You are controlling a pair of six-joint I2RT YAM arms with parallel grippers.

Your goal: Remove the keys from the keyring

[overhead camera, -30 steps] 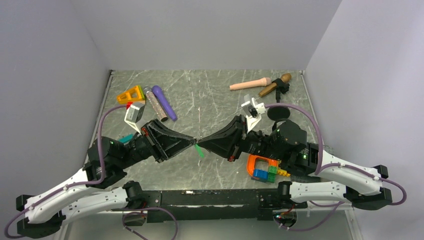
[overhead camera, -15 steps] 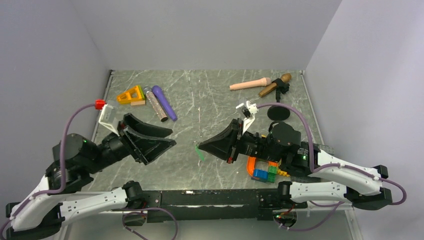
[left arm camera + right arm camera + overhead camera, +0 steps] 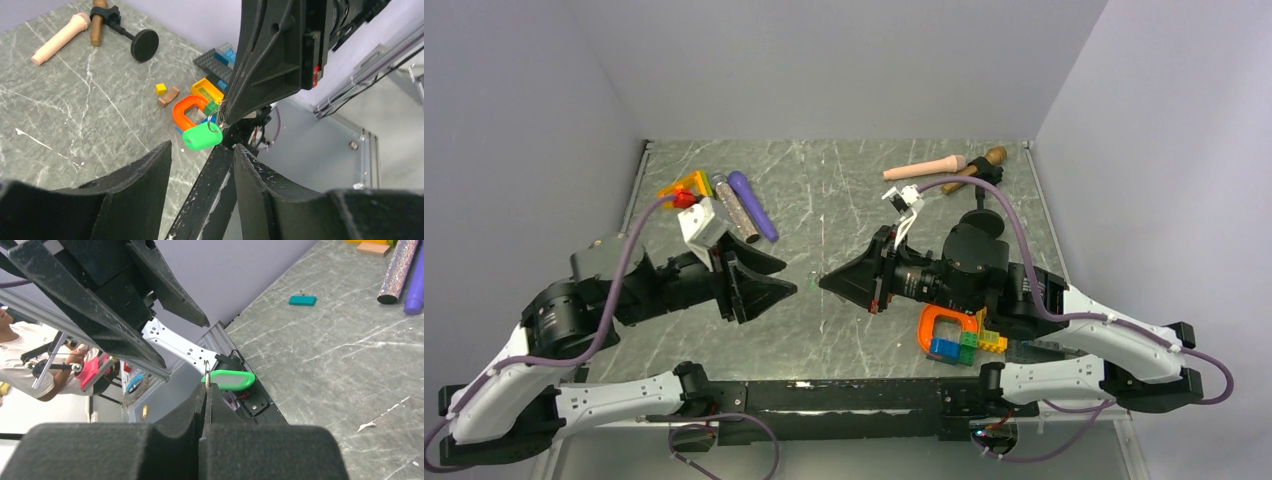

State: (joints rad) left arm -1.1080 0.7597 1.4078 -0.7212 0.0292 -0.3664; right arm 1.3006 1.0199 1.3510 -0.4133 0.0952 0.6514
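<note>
**Surroundings.** The far left corner of the counter (image 3: 844, 200) carries an orange triangle (image 3: 686, 187), a glitter stick (image 3: 734, 210) and a purple cylinder (image 3: 754, 205). Near the far right corner lie a beige handle (image 3: 924, 168) and a brown microphone (image 3: 980, 162) on a black stand. At the near edge, right of centre, an orange horseshoe piece (image 3: 942, 322) touches a cluster of building blocks (image 3: 969, 343), partly under the right arm.

**Hands.** The right hand (image 3: 826, 283) is clamped tight on the keyring (image 3: 206, 375), which is pinched at its fingertips. The left hand (image 3: 791, 277) faces it across a short gap, fingers spread and holding nothing.

**Keys.** The green key (image 3: 201, 136) is a small rounded oblong. It hangs from the keyring above the counter's middle, toward the near edge. The teal key (image 3: 302, 300) lies flat on the counter near the left edge, apart from the ring.
</note>
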